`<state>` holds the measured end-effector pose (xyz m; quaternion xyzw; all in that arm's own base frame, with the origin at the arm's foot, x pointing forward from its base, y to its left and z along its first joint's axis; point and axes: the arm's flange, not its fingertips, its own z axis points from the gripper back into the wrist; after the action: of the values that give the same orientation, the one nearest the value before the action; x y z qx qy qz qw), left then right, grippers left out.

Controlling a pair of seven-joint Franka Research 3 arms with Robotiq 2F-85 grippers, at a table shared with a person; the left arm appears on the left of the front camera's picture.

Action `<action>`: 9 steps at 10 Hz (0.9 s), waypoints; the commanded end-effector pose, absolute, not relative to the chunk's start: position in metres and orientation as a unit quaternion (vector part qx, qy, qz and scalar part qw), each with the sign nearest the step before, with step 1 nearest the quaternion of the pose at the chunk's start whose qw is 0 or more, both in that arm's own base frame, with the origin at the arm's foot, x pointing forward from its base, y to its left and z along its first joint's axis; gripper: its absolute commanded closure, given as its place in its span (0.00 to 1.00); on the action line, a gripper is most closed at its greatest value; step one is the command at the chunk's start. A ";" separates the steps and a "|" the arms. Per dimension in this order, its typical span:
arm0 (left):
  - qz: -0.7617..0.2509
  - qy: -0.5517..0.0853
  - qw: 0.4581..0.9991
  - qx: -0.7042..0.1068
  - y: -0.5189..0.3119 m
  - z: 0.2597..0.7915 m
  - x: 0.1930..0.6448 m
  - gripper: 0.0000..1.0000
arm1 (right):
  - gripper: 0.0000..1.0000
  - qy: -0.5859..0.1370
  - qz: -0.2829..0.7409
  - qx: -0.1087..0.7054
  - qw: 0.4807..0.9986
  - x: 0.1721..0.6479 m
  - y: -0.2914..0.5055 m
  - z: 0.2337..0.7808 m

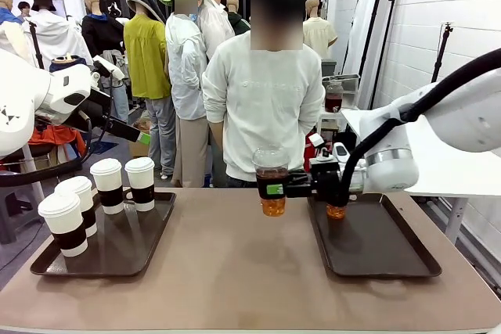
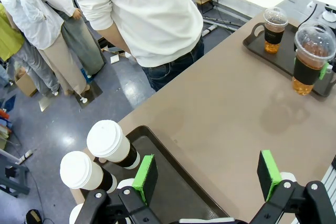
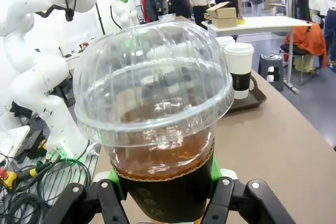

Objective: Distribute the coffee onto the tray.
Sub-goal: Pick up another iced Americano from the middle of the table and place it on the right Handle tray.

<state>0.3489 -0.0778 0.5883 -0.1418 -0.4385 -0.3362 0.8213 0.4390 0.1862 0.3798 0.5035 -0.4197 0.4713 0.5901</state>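
Table (image 1: 235,271) surface, tan and broad, is shared with a person in a white top (image 1: 262,91) who is seen standing at the far edge with both arms behind the back. Two dark trays are set on it: the left tray (image 1: 117,260) and the right tray (image 1: 376,248), well apart, with bare tabletop between them. The right arm (image 1: 438,131) is seen reaching in from the right side, and its right gripper (image 1: 275,188) is closed around the dark sleeve of a clear dome-lidded cup (image 1: 272,181) of amber liquid, which is held upright in the air above the bare table, just left of the right tray. From the right wrist camera this held cup (image 3: 157,129) is seen close up, clamped between the green pads (image 3: 214,169) at its sleeve. A second dome-lidded cup (image 1: 337,210) is partly hidden behind the gripper body in the front view; from the left wrist camera it (image 2: 274,30) is seen standing on the far end of the right tray (image 2: 283,59). Four white paper cups (image 1: 86,197) with dark bands and white lids are grouped upright on the left tray. The left gripper (image 2: 207,174) is held above the near end of that tray with its jaws spread wide and nothing between the green pads (image 2: 144,174); two of the lidded paper cups (image 2: 110,142) are seen just beside it.
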 end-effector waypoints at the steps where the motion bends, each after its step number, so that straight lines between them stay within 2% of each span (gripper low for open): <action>1: -0.338 -0.436 0.821 -0.147 -0.078 0.588 0.348 0.00 | 0.35 -0.424 0.471 0.493 0.596 0.426 0.169 0.390; 9: -0.338 -0.436 0.821 -0.147 -0.078 0.588 0.348 0.00 | 0.35 -0.465 0.433 0.457 0.622 0.432 0.093 0.358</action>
<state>0.3489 -0.0778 0.5884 -0.1418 -0.4385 -0.3362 0.8213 0.4335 0.0976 0.3607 0.4518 -0.4524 0.4344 0.6345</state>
